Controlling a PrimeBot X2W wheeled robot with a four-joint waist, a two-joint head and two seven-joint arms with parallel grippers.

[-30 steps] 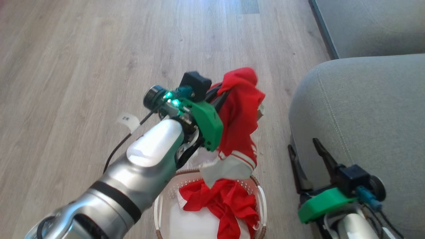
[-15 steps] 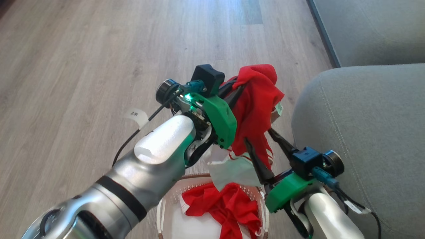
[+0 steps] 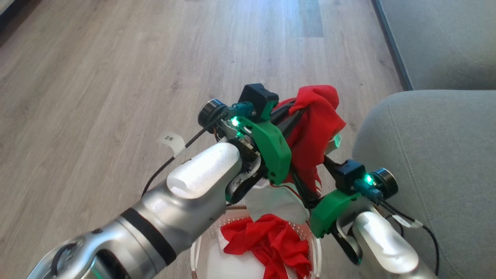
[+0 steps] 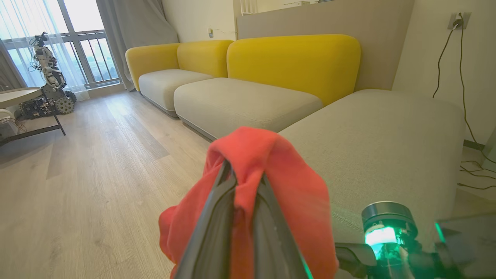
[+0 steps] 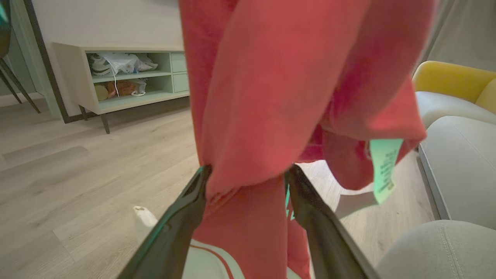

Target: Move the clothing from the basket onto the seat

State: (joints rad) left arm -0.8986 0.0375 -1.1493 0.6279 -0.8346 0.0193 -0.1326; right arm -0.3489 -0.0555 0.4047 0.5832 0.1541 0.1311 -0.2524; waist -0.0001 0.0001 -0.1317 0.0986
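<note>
My left gripper (image 3: pixel 298 110) (image 4: pixel 245 176) is shut on a bright red garment (image 3: pixel 316 128) (image 4: pixel 271 162) and holds it up over the basket (image 3: pixel 209 238). The garment's white panel hangs down toward the rim. More red and white clothing (image 3: pixel 267 240) lies inside the basket. My right gripper (image 3: pixel 309 169) (image 5: pixel 248 168) is open, one finger on each side of the hanging garment (image 5: pixel 271 77). The grey seat (image 3: pixel 438 162) (image 4: pixel 379 135) (image 5: pixel 438 248) is just to the right of both grippers.
Wood floor spreads to the left and ahead. A second grey cushion (image 3: pixel 445 38) lies beyond the seat, with yellow backrests (image 4: pixel 294 58) behind. A low sideboard (image 5: pixel 116 77) stands by the far wall. Another robot (image 4: pixel 50 85) and a table (image 4: pixel 19 97) stand near the window.
My right arm has moved from beside the seat to the hanging garment, its open fingers now astride it. The left gripper keeps its grip. The head view has shifted.
</note>
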